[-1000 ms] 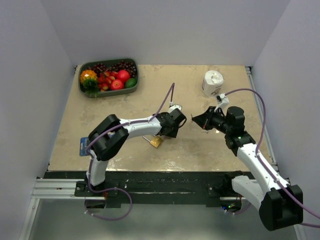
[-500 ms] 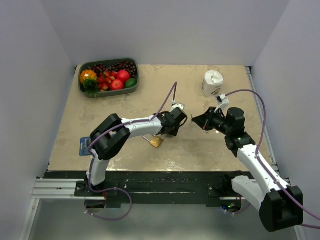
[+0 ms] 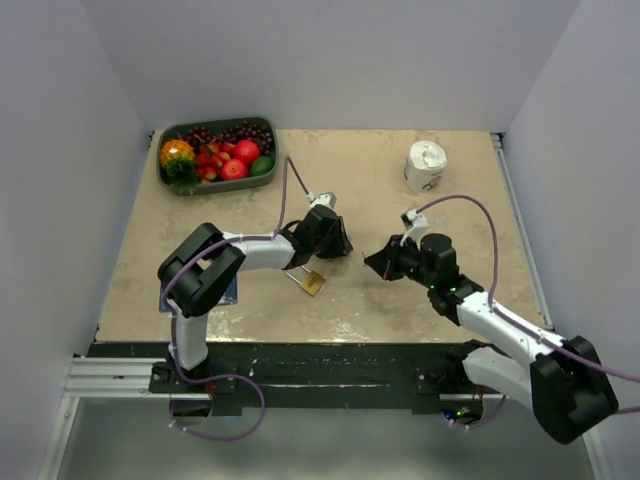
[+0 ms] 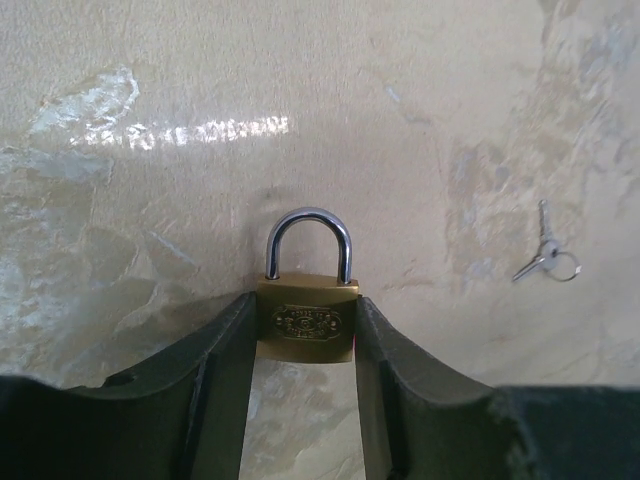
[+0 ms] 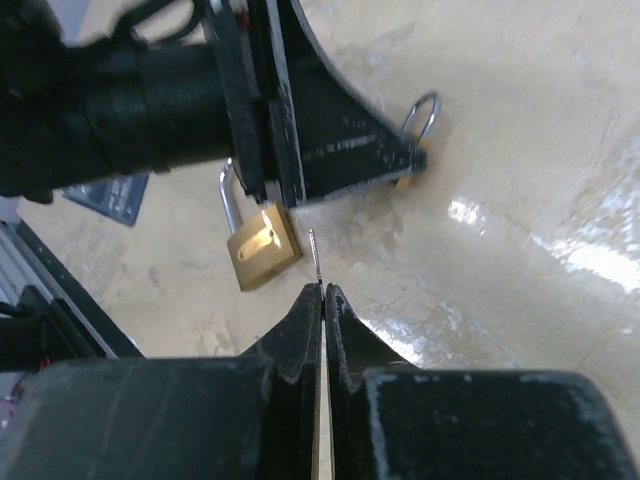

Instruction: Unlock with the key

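My left gripper (image 4: 305, 306) is shut on a brass padlock (image 4: 306, 322), one finger on each side of its body and the steel shackle pointing away over the table. In the top view the left gripper (image 3: 334, 243) sits near the table's middle. My right gripper (image 5: 322, 288) is shut on the key (image 5: 315, 256), whose thin silvery tip sticks out past the fingertips. That tip points toward the left gripper's fingers (image 5: 330, 150) and the held padlock's shackle (image 5: 424, 110). A second brass padlock (image 5: 262, 246) lies loose on the table (image 3: 312, 283), just left of the key.
A green tray of fruit (image 3: 271, 140) stands at the back left and a white paper roll (image 3: 427, 165) at the back right. A blue card (image 5: 115, 195) lies at the front left. Two small keys on a ring (image 4: 545, 258) lie on the table.
The left gripper has closed on the padlock and turned in about the same place. My right arm has moved left and nearer the front, bringing the key closer to the padlocks.
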`<state>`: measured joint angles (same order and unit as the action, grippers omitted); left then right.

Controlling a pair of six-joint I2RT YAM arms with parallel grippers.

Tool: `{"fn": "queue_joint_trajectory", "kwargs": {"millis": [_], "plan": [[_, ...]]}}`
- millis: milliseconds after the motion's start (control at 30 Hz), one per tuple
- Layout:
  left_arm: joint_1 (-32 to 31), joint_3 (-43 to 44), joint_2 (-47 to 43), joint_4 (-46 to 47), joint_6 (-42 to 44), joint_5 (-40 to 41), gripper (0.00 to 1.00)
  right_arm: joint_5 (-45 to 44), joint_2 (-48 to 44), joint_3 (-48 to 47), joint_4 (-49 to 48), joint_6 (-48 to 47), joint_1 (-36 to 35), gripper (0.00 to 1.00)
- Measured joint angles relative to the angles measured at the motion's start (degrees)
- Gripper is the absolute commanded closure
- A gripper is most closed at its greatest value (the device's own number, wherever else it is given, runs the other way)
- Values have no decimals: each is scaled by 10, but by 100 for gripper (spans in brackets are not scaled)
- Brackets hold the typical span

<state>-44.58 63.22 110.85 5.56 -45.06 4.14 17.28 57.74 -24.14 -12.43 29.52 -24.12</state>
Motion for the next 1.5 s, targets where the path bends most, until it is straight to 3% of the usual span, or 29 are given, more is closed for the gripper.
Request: {"fn": "queue_joint_trajectory", "kwargs": {"millis": [300,600,1133,1500], "plan": [[11,-86,-2,168,-132,-35,100,-73,152,42,-153,24,-58,100],[11,-136,-2,252,-213,-39,100,-116,285,49,-279,61,-82,100],[11,-162,-2,295,-249,-39,100,-141,339,55,-367,95,-90,100],[11,-165,-2,301,-248,-39,100,-143,340,55,-370,100,-90,100]]}}
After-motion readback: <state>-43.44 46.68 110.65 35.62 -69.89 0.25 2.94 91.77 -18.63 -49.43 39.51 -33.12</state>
